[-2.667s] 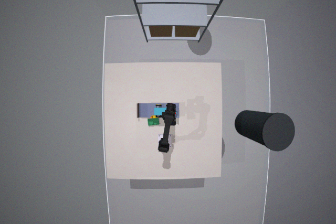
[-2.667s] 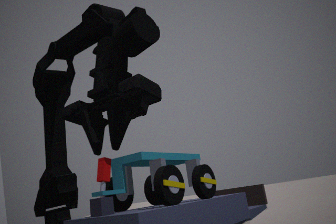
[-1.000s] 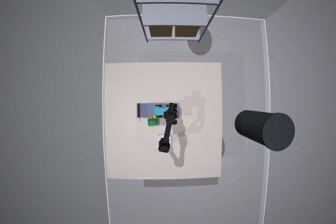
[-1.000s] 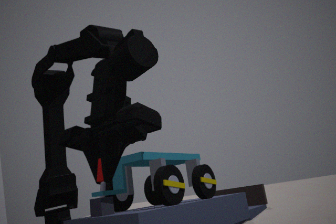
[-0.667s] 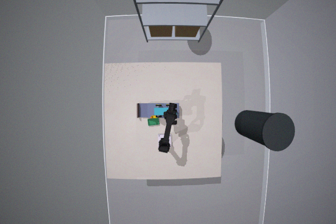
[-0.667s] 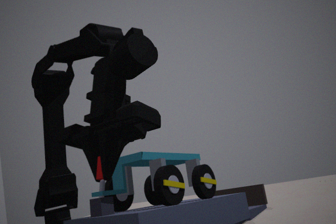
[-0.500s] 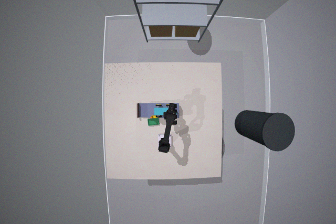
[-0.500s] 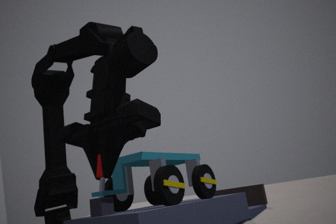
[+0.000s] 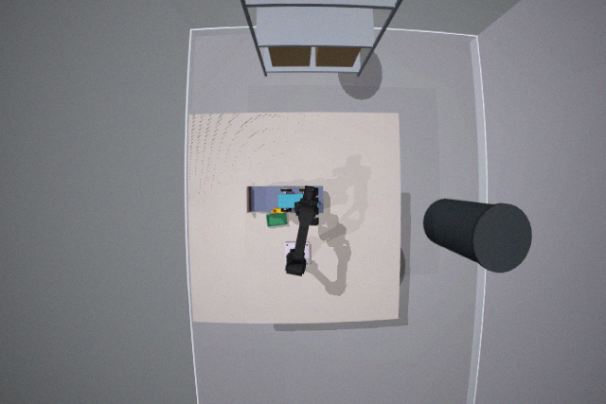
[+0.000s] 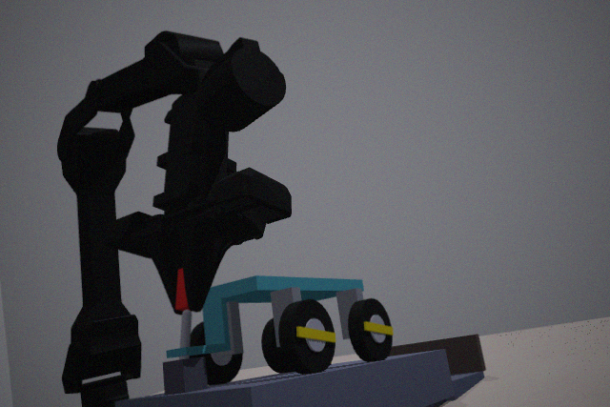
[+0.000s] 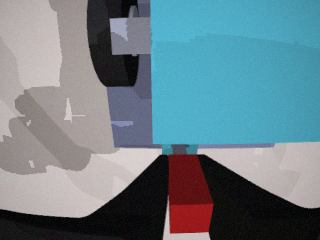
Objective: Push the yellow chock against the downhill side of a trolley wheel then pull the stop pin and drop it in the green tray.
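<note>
Wrist view, nearest: the gripper (image 11: 190, 216) is clamped on the red head of the pin (image 11: 190, 199), black fingers pressing it from both sides. A pale grey stretch shows below the red block, between the fingers; whether it is the pin's shaft cannot be told from here. Just past the head, the trolley's (image 11: 234, 54) teal deck fills the upper right of the view. A black wheel (image 11: 110, 30) on a grey bracket sits off the deck's left edge, over the slate-blue ramp (image 11: 127, 116). Cream table (image 11: 40, 40) beyond, crossed by arm shadows.

Exterior view: the gripper (image 10: 187, 294) points straight down at the trolley's uphill end. Only a sliver of the pin's red head (image 10: 180, 289) shows between the fingers; its grey shaft runs down through the trolley's (image 10: 295, 285) low teal lip into a grey block on the ramp (image 10: 344, 382). The trolley's wheels (image 10: 308, 335) rest on the ramp, hubs barred yellow. A dark stop closes the ramp's low end.

Top view: the arm (image 9: 301, 231) reaches from its base plate (image 9: 290, 245) to the ramp's (image 9: 261, 199) right end. The tray (image 9: 276, 219) lies just beside the ramp's near edge. The chock (image 9: 278, 211) shows as a yellow-orange speck at the tray's far edge, near the trolley (image 9: 286, 201); contact with a wheel cannot be told. Farther off: a shelf rack (image 9: 258, 55) with blue cylinders and a dark cylinder (image 9: 474, 234) standing upright.
</note>
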